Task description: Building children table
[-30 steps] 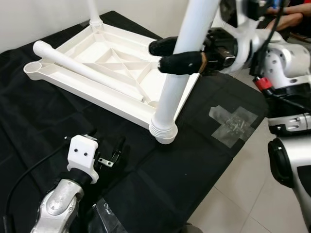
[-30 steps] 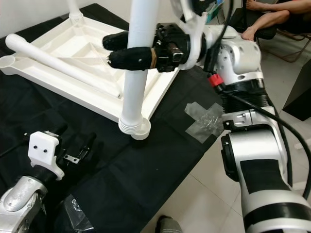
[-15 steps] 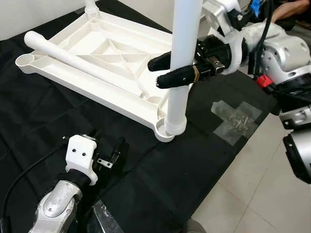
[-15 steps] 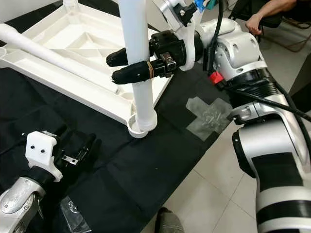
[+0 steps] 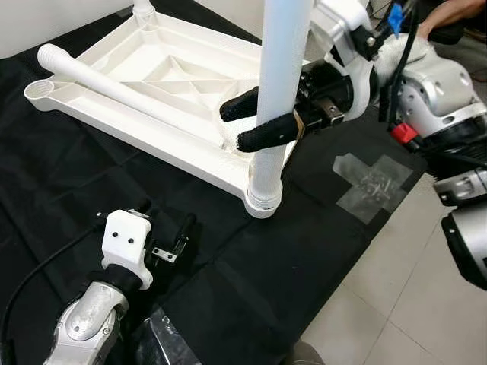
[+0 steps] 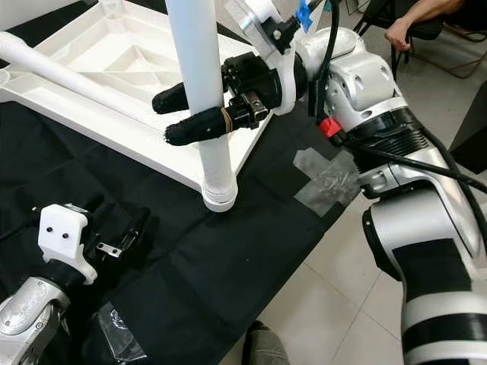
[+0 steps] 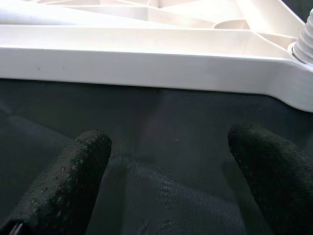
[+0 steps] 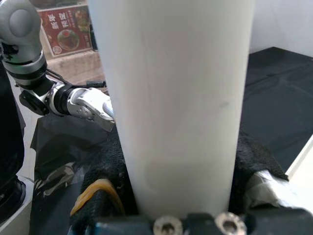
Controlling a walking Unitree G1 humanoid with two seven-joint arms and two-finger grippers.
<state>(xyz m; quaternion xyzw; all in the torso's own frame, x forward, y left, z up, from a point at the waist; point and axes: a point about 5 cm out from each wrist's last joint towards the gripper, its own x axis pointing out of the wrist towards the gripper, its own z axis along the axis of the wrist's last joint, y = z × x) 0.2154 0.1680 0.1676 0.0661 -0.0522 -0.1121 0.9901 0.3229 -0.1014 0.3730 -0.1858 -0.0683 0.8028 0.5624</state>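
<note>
A white plastic table top [image 5: 175, 84] lies upside down on a black cloth [image 5: 251, 266]. My right gripper [image 5: 245, 122] is shut on a white table leg [image 5: 275, 99] that stands upright, its threaded lower end [image 5: 264, 199] at the near corner socket of the table top. A second white leg [image 5: 122, 87] lies loose across the underside. A third leg [image 5: 141, 7] stands at the far corner. My left gripper [image 7: 166, 176] rests low on the cloth just in front of the table top's near edge [image 7: 146, 61], open with nothing between its fingers.
The cloth-covered work surface ends at the right, where tiled floor [image 5: 403, 289] begins. A taped patch with small parts [image 5: 373, 184] sits on the cloth near that edge. A person's limb [image 6: 415, 23] shows at the far right. A clear plastic bag [image 5: 163, 342] lies by my left arm.
My right gripper has shifted the upright leg slightly lower, so its threaded end now sits at the corner socket. The left arm has stayed put.
</note>
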